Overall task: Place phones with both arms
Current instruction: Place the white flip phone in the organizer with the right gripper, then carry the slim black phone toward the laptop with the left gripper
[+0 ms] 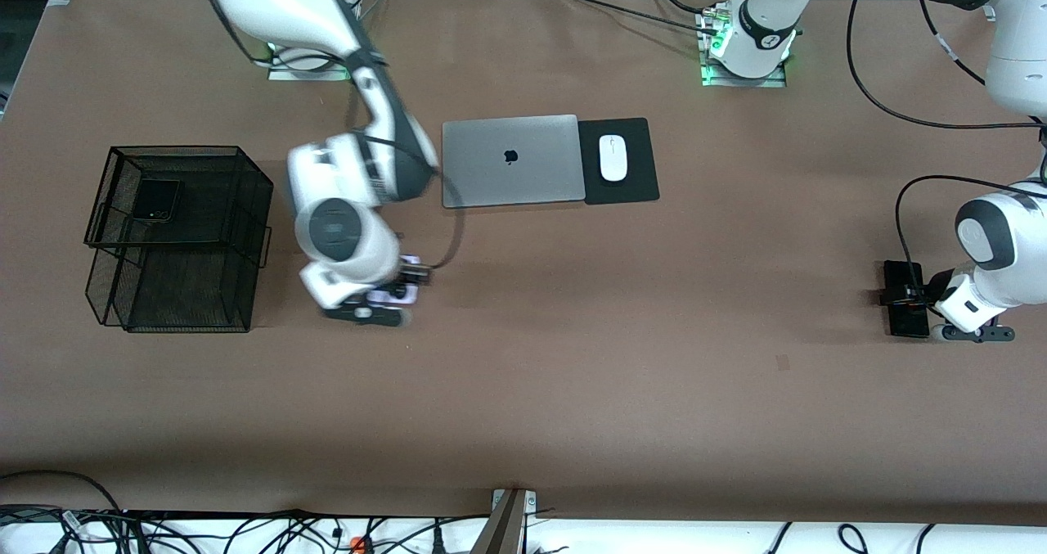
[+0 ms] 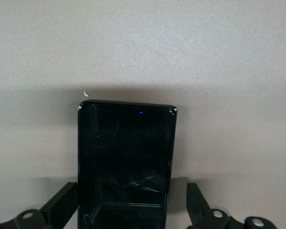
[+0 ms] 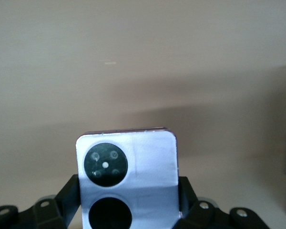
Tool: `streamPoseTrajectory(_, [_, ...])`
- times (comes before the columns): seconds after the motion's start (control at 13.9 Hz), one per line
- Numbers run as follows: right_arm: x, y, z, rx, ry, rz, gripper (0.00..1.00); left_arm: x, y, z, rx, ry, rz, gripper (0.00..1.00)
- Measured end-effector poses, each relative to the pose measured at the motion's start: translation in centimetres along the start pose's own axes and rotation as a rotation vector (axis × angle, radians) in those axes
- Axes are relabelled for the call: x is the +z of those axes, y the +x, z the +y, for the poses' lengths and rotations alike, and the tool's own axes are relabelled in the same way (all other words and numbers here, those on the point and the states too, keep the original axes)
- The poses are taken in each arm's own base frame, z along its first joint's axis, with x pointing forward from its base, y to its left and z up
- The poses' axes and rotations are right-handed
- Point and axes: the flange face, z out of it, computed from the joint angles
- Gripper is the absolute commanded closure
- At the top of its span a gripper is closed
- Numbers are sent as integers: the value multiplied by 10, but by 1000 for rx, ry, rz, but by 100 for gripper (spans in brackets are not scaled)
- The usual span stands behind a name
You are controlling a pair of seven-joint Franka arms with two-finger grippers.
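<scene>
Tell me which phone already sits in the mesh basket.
The squarish black folded phone, in the basket's top tier; each gripper has one of the other two between its fingers.

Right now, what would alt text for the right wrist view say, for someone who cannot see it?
A squarish lavender-white phone with two black circles sits between the fingers of the right gripper, which press against its sides. Past it lies bare brown table.

No words or numbers can be read; the closed grey metal laptop (image 1: pixel 511 160) bears a black apple logo.
</scene>
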Motion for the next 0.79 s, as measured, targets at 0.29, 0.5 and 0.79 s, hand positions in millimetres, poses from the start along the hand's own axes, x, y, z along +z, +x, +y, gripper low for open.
streamPoseTrajectory(0.29, [-39,9,158,-12,-41,-130,69,1,-1,0,-1,0,-2,0])
streamPoseTrajectory(0.5, [-18,-6,271,-7,4,-228,69,2,-1,0,-1,2,4,0])
streamPoseTrajectory(0.79, [33,-30,342,12,70,-246,69,6,-1,-1,-1,5,11,72])
